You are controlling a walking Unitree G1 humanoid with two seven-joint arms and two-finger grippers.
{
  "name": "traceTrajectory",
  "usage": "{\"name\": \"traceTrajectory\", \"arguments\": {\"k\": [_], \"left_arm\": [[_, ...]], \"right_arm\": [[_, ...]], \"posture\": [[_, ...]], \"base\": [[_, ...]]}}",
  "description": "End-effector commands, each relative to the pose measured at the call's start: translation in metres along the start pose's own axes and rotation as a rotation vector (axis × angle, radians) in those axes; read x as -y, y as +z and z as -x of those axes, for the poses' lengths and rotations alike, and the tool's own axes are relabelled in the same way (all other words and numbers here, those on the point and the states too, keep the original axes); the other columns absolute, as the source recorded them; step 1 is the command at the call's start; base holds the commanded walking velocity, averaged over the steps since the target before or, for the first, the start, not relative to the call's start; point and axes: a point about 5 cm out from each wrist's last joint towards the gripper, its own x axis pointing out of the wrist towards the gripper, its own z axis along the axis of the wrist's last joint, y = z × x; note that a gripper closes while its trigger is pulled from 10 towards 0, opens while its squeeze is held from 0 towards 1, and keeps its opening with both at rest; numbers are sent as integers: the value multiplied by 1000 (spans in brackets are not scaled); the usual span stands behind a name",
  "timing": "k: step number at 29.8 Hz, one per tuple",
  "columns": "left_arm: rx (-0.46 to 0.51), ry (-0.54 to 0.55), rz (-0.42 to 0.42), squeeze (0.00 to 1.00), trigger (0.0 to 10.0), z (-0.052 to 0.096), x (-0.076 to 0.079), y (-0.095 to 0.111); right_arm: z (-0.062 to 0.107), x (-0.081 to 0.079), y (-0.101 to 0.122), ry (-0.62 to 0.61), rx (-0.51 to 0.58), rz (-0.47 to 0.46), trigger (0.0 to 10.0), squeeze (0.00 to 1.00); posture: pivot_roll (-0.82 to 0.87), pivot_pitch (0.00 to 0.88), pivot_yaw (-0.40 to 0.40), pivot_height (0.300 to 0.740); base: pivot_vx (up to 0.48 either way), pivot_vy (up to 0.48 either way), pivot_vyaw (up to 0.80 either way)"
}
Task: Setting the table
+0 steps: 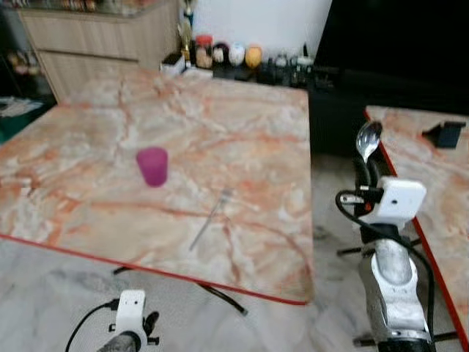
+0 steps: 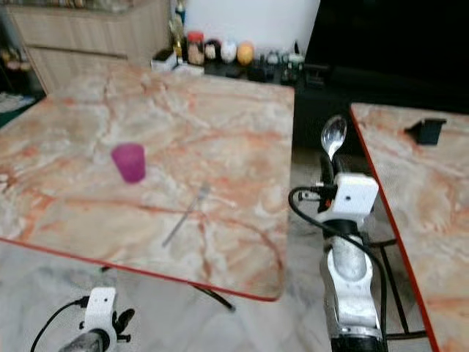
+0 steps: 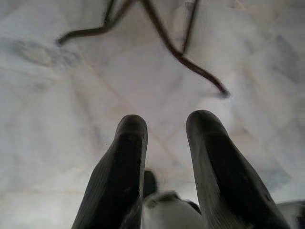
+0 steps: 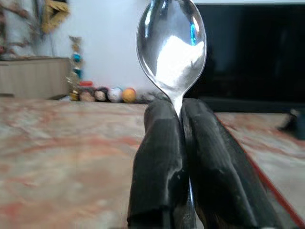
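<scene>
Marble table (image 1: 88, 169) | purple cup (image 1: 152, 166), contents unclear | right gripper (image 4: 177, 112) jaws pinching spoon (image 4: 171, 47)

Eye views: high, angled down, sharing marble table (image 1: 183, 147). Wrist views: close, along pincer fingers (image 3: 121, 176).

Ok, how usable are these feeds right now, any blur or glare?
Eye views: soft all over, so the fork on the table is only a faint streak. Right wrist view: bright reflection on the spoon bowl, background soft. Left wrist view: blurred floor past the left gripper.
</scene>
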Motion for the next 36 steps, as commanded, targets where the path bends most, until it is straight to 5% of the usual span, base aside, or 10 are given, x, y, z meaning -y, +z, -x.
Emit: {"name": "traceTrajectory", "arguments": {"k": [1,36], "left_arm": [[-18,6,4,0,10000,1,-2,-4],[-25,-12,-11,0,10000,1,-1,-4]], "right_arm": [[-4,-1,6,5,25,1,10000,0],[-6,-3,6,13,34,2,10000,0]], "posture": [[27,0,-52,727],[17,0,-42,727]], "base": [[0,-251,0],[0,-258,0]]}}
